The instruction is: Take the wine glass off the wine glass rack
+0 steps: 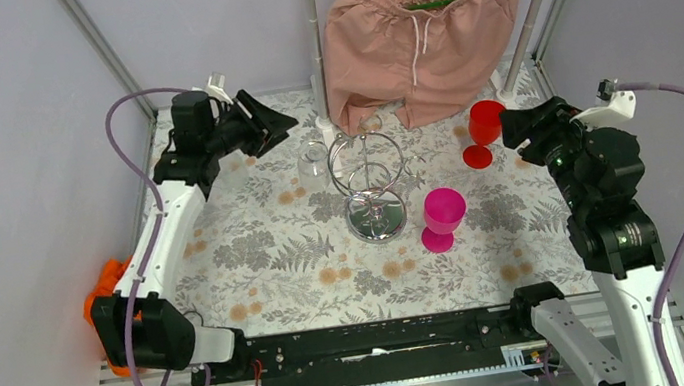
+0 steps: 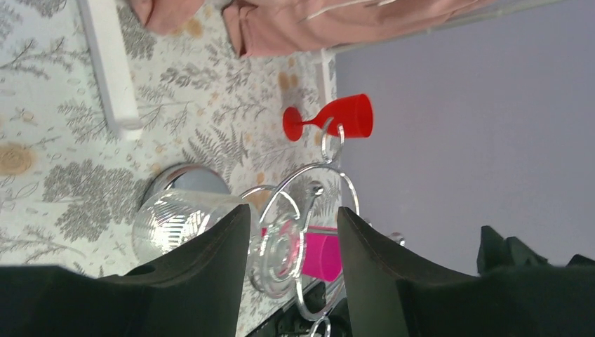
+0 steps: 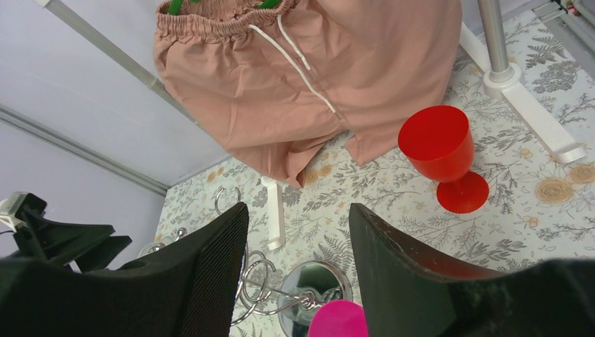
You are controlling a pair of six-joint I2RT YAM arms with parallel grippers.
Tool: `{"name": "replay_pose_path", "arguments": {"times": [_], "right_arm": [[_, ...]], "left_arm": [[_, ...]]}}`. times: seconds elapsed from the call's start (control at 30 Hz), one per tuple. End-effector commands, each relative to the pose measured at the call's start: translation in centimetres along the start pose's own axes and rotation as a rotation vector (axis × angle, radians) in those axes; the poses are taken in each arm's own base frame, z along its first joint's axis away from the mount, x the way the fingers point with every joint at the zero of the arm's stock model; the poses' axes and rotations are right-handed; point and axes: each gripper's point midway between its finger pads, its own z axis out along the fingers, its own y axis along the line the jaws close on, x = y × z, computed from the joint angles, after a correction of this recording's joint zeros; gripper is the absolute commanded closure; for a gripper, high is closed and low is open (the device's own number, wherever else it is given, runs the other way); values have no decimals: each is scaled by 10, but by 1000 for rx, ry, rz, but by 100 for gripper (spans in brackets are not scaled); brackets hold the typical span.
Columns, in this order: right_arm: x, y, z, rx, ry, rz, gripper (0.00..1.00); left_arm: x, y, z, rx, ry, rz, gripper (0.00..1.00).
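The chrome wine glass rack [image 1: 377, 216] stands mid-table on its round mirror base, with wire loops on top. A clear ribbed wine glass [image 1: 313, 167] hangs upside down from a loop on the rack's left side. My left gripper [image 1: 282, 126] is open, a little behind and left of the glass. In the left wrist view the glass [image 2: 175, 219] and its foot [image 2: 284, 247] lie between and beyond the open fingers [image 2: 217, 270], not touched; the rack loops [image 2: 328, 175] are behind. My right gripper [image 1: 509, 127] is open and empty, right of the rack [image 3: 317, 281].
A pink goblet [image 1: 442, 217] stands right of the rack base. A red goblet [image 1: 484, 125] stands at back right, by my right gripper. Pink shorts [image 1: 417, 36] hang from a green hanger on a white-footed stand [image 3: 533, 116] at the back. An orange object [image 1: 104, 287] sits off the left edge.
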Motion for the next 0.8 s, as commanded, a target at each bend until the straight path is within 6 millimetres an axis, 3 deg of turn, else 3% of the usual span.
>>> {"name": "replay_pose_path", "arguments": {"times": [0.0, 0.27, 0.5, 0.77], "right_arm": [[-8, 16, 7, -72, -29, 25, 38], [1, 14, 13, -76, -8, 47, 38], [5, 12, 15, -71, -1, 55, 38], [5, 12, 14, -72, -4, 51, 38]], "left_arm": [[10, 14, 1, 3, 33, 38, 44], [34, 37, 6, -16, 89, 13, 44], [54, 24, 14, 39, 132, 22, 44], [61, 9, 18, 71, 147, 37, 44]]}}
